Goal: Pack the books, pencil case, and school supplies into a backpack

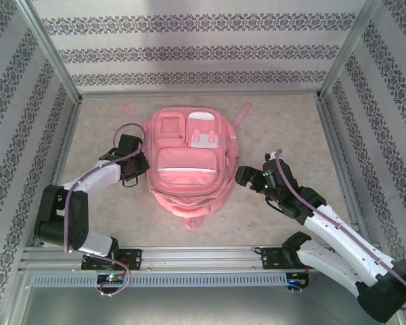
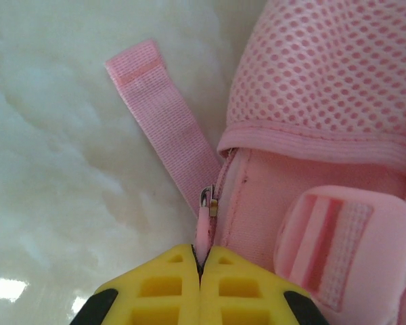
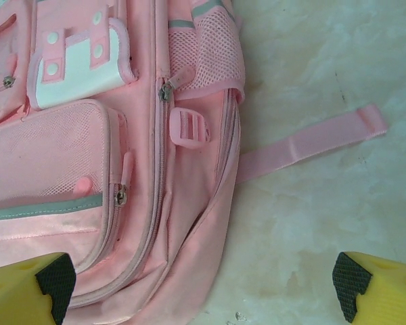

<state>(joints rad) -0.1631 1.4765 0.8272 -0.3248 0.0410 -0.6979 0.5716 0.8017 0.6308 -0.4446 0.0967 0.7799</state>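
Left fingers [image 2: 159, 288] are pinched shut on the zipper pull [image 2: 202, 230] of the backpack [image 1: 186, 177] lying mid-tabletop [image 1: 291, 128], right fingers [image 3: 27, 291] wide open and empty, so tugging could just drag it along unpinned.

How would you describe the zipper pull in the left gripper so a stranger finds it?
Find the big pink backpack on the table. On its side seam nearest the left gripper, beside the mesh pocket, sits a pink zipper pull. Unlike other pulls, yellow fingers pinch it.
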